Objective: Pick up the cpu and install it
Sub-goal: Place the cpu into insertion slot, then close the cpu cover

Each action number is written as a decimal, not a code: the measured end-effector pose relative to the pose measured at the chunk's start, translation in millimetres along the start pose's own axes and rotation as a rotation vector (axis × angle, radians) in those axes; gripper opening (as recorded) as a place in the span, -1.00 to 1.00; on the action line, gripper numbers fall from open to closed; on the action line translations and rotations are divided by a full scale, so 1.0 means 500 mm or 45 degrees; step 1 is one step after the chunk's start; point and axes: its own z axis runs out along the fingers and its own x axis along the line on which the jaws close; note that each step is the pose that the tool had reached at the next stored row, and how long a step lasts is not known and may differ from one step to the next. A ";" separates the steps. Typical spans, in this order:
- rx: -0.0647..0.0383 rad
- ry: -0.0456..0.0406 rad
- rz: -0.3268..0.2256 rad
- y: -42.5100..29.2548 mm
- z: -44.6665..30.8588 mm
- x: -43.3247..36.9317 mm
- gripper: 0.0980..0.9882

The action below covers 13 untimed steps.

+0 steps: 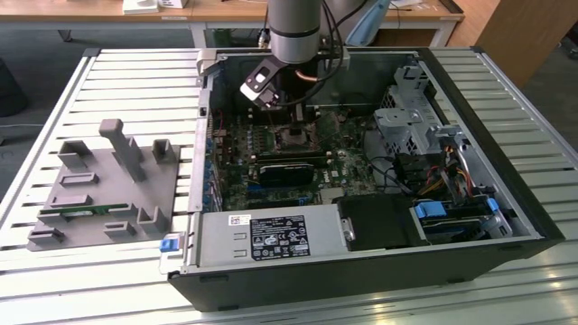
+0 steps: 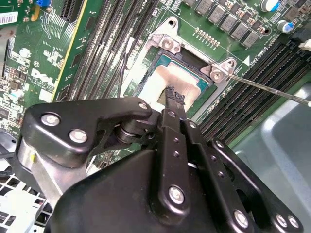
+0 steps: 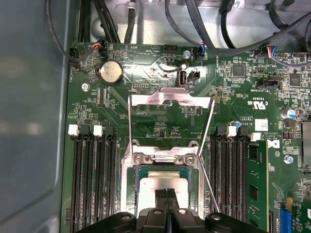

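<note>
Standing over the socket (image 3: 167, 156), the tool (image 3: 166, 194) (fingers (image 3: 161, 198) pinched together, gripping nothing) touched the seated cpu (image 3: 149, 187).

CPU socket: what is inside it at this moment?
The cpu lies in the socket, load plate raised. The shut gripper over its middle hides part of the top; the contacts underneath are covered.

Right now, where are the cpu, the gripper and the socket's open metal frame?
cpu (image 3: 151, 187): first wrist view, on its bare silver top.
gripper (image 3: 166, 194): first wrist view, midway between its fingertips.
metal frame (image 3: 170, 98): first wrist view, on its crossbar.
</note>
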 end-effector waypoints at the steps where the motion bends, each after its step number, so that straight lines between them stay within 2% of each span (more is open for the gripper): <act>1: 0.000 0.000 0.000 0.000 -0.001 0.000 -0.98; 13: 0.000 -0.001 0.000 0.000 -0.006 0.000 -0.98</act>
